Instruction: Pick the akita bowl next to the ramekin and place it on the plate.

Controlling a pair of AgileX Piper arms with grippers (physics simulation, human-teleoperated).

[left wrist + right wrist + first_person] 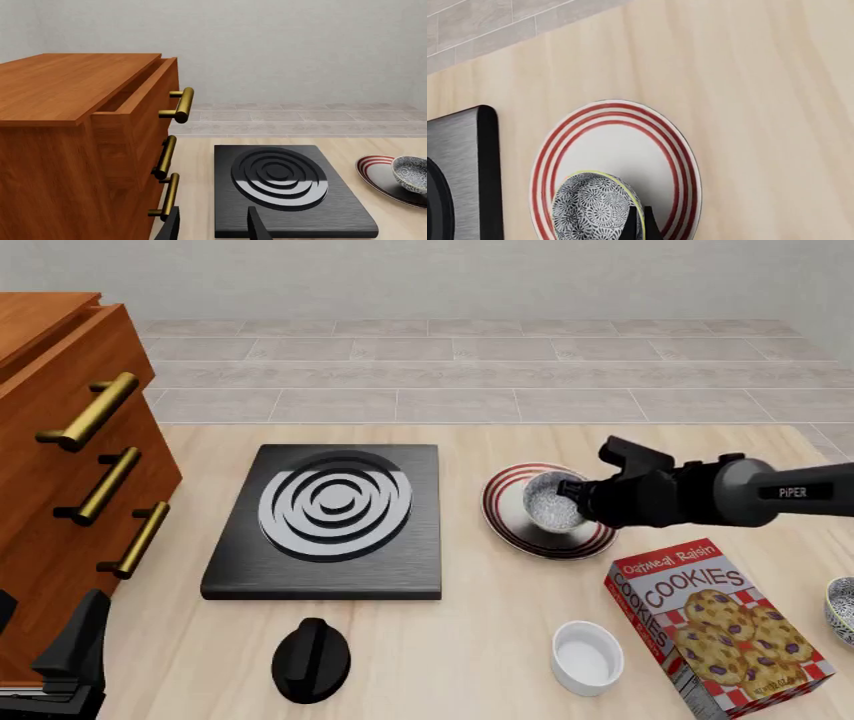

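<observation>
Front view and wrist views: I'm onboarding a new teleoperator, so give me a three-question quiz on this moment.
1. True or false: the akita bowl is over the plate.
2. What lies directly between the plate and the drawer cabinet? A) cookie box B) stove C) ramekin
3. Fill in: the right gripper pinches the bowl's ____.

Key: 1 true. 2 B, the stove. 3 rim, seen in the right wrist view.
</observation>
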